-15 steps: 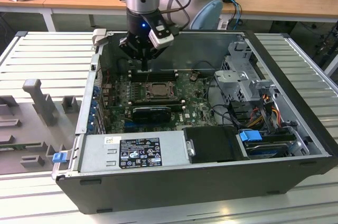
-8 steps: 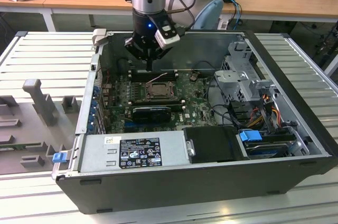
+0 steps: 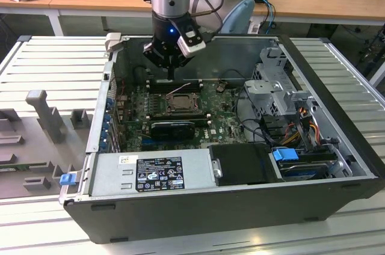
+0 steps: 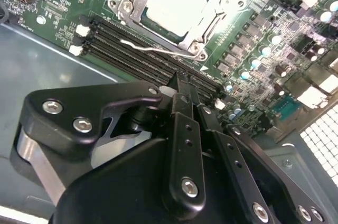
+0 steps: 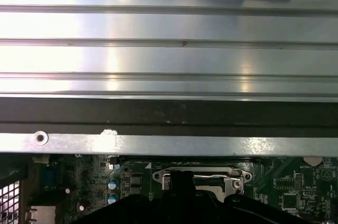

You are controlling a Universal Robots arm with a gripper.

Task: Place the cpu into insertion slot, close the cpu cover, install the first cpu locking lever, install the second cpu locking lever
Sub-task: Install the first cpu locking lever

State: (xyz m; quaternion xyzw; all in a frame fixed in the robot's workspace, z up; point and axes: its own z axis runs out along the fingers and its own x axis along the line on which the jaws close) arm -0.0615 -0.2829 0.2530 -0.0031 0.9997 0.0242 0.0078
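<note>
We saw the gripper (image 3: 171, 76) hanging inside the open computer case (image 3: 198, 213), on the far side of the insertion slot (image 3: 180, 103) in the exterior view. Its tips were over the black memory slots (image 4: 124, 42) beside that slot, with the case wall close beyond; open air lay above the slot itself. Its fingers (image 4: 185, 129) were pressed together on nothing. In the slot sat the cpu (image 4: 177, 3), pale face up, with the cpu cover (image 4: 211, 18) lying around it (flat, so far as we could judge). A thin wire lever (image 4: 153, 49) ran along the slot's edge on the gripper's side; whether it was latched we could not tell. In the first wrist view the gripper's body hid part of the slot.
</note>
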